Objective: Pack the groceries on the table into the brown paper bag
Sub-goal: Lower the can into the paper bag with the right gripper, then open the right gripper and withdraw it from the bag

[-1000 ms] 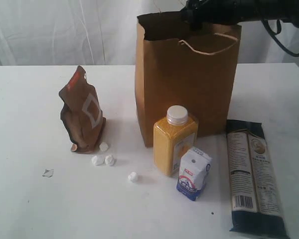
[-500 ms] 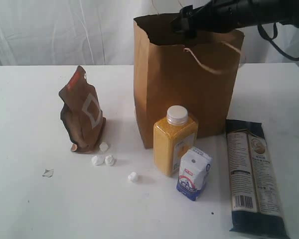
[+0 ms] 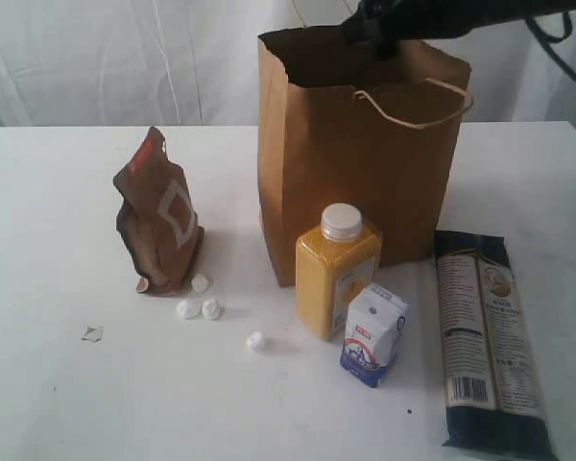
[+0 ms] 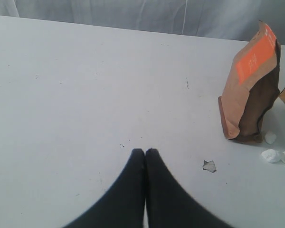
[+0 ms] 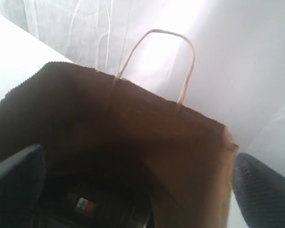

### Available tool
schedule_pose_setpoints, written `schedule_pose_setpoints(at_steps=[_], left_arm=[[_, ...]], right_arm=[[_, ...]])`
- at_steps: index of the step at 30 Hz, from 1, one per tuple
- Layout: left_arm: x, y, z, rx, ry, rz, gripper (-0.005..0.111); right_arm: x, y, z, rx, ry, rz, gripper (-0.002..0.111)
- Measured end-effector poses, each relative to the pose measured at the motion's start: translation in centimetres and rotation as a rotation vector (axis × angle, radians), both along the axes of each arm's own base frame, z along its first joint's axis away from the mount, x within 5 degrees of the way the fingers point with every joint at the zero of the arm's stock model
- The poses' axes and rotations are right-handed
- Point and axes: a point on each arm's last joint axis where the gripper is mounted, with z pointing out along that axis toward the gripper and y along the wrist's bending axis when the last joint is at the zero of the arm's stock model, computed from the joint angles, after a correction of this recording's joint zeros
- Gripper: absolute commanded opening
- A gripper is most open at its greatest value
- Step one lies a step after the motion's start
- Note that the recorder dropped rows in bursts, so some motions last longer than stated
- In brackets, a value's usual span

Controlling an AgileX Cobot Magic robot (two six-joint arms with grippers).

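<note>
The brown paper bag [image 3: 365,182] stands upright at the back middle of the table [image 3: 58,384]. My right gripper [image 3: 367,27] hangs over its mouth, open and holding nothing [image 5: 137,190]. Deep inside the bag lies a dark item with a small label [image 5: 85,205]. In front of the bag stand the yellow white-capped bottle [image 3: 336,274] and the small white-blue carton [image 3: 374,334]. The long dark noodle packet [image 3: 490,341] lies flat to their right. The brown foil pouch [image 3: 158,216] stands to the left, also in the left wrist view [image 4: 251,85]. My left gripper [image 4: 145,152] is shut over bare table.
Several small white lumps [image 3: 200,307] lie by the pouch's foot, one more [image 3: 256,340] sits nearer the bottle, and a grey scrap [image 3: 93,333] lies farther left. A white curtain hangs behind the table. The bag's cord handle [image 3: 413,101] droops over its front.
My right arm dipped toward the bag's mouth, then lifted back above it. The bag's top edge and front handle shifted slightly. The groceries on the table stayed put.
</note>
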Motion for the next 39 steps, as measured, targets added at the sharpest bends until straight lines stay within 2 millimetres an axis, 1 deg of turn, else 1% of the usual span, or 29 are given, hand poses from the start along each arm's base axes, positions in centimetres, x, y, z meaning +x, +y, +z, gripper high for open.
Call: schedule_pose_setpoints(at_steps=[4, 8, 12, 16, 19, 22, 23, 26, 28, 31, 33, 36, 39], left_arm=[[0.0, 0.0, 0.0, 0.000, 0.000, 0.000, 0.000], [0.0, 0.0, 0.0, 0.000, 0.000, 0.000, 0.000], [0.0, 0.0, 0.0, 0.000, 0.000, 0.000, 0.000], [0.0, 0.0, 0.0, 0.006, -0.001, 0.002, 0.000], [0.0, 0.1, 0.0, 0.010, -0.001, 0.003, 0.000], [0.0, 0.1, 0.0, 0.022, -0.003, 0.007, 0.000], [0.0, 0.2, 0.0, 0.033, -0.005, 0.011, 0.000], [0.0, 0.5, 0.1, 0.083, -0.012, 0.027, 0.000], [0.1, 0.6, 0.2, 0.107, -0.024, 0.033, 0.000], [0.1, 0.6, 0.5, 0.121, -0.058, 0.030, 0.000], [0.2, 0.5, 0.8, 0.123, -0.089, 0.024, 0.000], [0.3, 0.4, 1.2, 0.120, -0.132, 0.013, 0.000], [0.3, 0.3, 1.5, 0.118, -0.166, 0.005, 0.000]], right_arm=[[-1.8, -0.9, 2.1, -0.040, -0.018, -0.041, 0.098], [-3.7, -2.0, 3.7, -0.131, -0.008, -0.083, 0.093], [-5.1, -3.2, 3.9, -0.234, 0.069, -0.150, 0.087], [-5.6, -4.2, 3.1, -0.273, 0.192, -0.243, 0.076], [-6.1, -4.9, 2.5, -0.318, 0.284, -0.304, 0.064], [-7.1, -5.6, 2.7, -0.366, 0.333, -0.340, 0.047], [-7.5, -5.8, 2.8, -0.373, 0.348, -0.348, 0.037], [-8.9, -6.2, 3.5, -0.385, 0.381, -0.362, 0.013], [-9.7, -6.4, 4.0, -0.384, 0.388, -0.368, 0.001], [-10.7, -6.6, 5.0, -0.359, 0.362, -0.382, 0.000], [-11.2, -6.5, 5.7, -0.313, 0.317, -0.372, 0.000], [-11.9, -5.8, 6.3, -0.234, 0.207, -0.300, 0.000], [-12.9, -5.0, 6.2, -0.151, 0.133, -0.212, 0.000]])
